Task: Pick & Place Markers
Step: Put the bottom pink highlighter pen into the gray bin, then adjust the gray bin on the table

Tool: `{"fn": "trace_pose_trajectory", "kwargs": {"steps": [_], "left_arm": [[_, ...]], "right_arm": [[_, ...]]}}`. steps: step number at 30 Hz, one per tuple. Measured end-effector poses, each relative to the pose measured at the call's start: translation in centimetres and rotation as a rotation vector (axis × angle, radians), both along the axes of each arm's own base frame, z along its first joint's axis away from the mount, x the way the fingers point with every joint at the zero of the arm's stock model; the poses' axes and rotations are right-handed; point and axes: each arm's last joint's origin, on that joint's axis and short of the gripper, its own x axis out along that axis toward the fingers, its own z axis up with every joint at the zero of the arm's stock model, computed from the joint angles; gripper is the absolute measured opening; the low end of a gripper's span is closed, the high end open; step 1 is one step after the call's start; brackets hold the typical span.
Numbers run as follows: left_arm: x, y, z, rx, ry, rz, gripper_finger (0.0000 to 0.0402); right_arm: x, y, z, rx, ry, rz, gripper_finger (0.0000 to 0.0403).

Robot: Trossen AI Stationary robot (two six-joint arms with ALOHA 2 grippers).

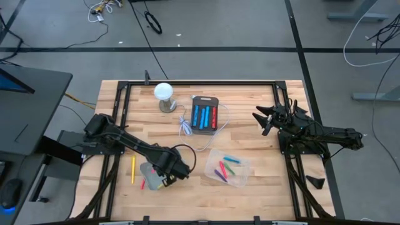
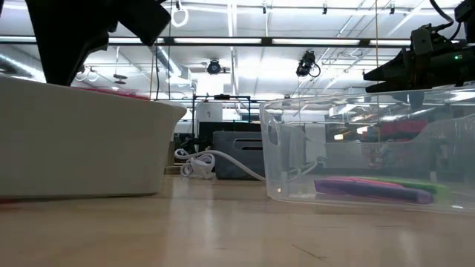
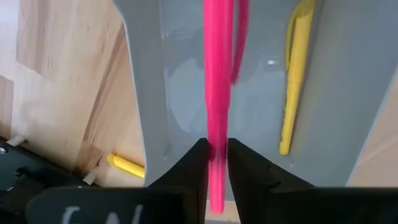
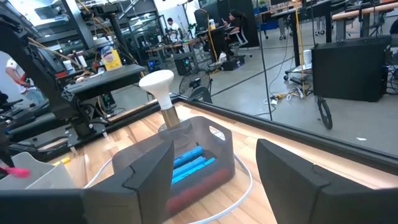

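The left gripper [image 3: 216, 163], at 7 o'clock on the table, is closed on 1 pink marker [image 3: 217, 93] over the gray tray [image 3: 348, 81], probably for lifting, while the right gripper [image 4: 214, 168] waits partly open and empty at 3 o'clock.

Two dark jointed arms [image 1: 128, 142] with black angular fingers [image 4: 298, 177].

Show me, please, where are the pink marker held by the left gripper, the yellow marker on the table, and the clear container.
pink marker [image 3: 217, 81]: left wrist view, middle of its barrel.
yellow marker [image 1: 133, 169]: high view, mid-length.
clear container [image 1: 243, 164]: high view, its right rim.
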Motion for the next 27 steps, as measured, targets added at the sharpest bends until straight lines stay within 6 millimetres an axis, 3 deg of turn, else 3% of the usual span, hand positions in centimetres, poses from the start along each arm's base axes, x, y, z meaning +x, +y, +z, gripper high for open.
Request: {"fn": "trace_pose_trajectory", "kwargs": {"steps": [9, 13, 24, 27], "left_arm": [[0.1, 0.1, 0.0, -0.001, -0.003, 0.015, 0.0132], [-0.2, 0.5, 0.3, 0.021, 0.026, 0.106, 0.0157], [-3.7, -0.3, 2.7, 0.101, 0.108, 0.367, 0.0151], [-4.4, -1.2, 2.5, 0.110, 0.122, 0.398, 0.0155]], "right_arm": [[0.0, 0.0, 0.0, 0.000, 0.000, 0.000, 0.0231], [0.0, 0.0, 0.0, 0.000, 0.000, 0.000, 0.0231], [0.0, 0.0, 0.0, 0.000, 0.000, 0.000, 0.0231], [0.0, 0.0, 0.0, 0.000, 0.000, 0.001, 0.0231]]}}
